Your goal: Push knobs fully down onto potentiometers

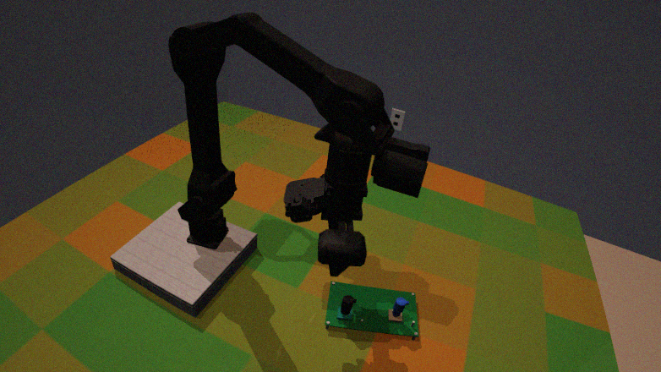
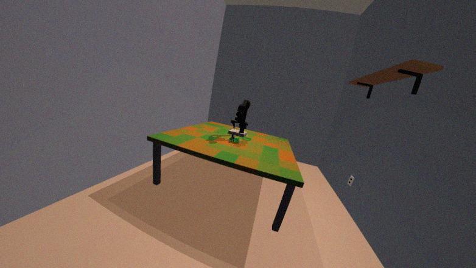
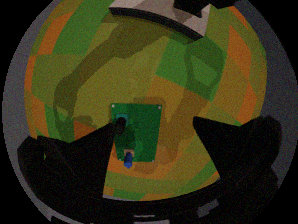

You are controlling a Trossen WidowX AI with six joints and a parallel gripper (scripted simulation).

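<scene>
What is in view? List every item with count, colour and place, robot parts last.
Table: one, green and orange patchwork top on dark legs, middle of the room.
Circuit board: one, green, on the table in front of the arm.
Black knob: one, on the board's left end in the top view.
Blue knob: one, on the board's right end in the top view.
Wall shelf: one, brown with dark brackets, on the right wall.
Wall outlet: one, white, low on the right wall.
Base plate: one, pale grey, on the table under the arm.
Arm: one, black, arched over the table.
Gripper: one, black, open, holding nothing, above the table behind the board.
</scene>
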